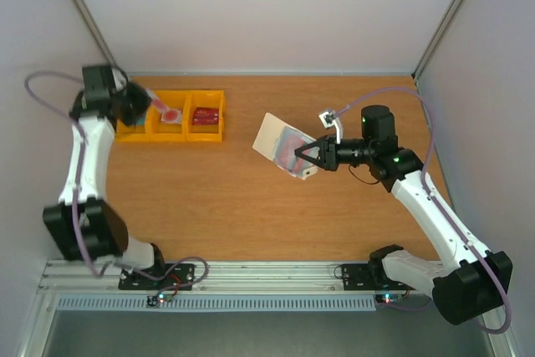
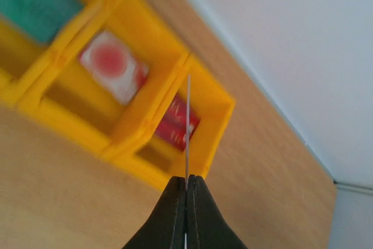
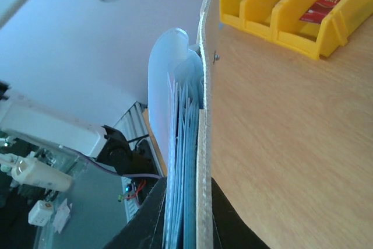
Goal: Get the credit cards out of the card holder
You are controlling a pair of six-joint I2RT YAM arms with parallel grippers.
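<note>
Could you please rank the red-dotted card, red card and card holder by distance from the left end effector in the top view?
1. Red-dotted card, middle bin, beside the left end effector.
2. Red card, right bin.
3. Card holder, mid-table, farther right.

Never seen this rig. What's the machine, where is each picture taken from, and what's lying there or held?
Two robot arms, left and right, are bolted at the near edge of a wooden table. One picture looks down from above; the other two come from a camera on each wrist. On the table stand yellow bins, one containing a card with a red spot. The left gripper is shut on a thin card, seen edge-on, over the bins. The right gripper grips the card holder.
</note>
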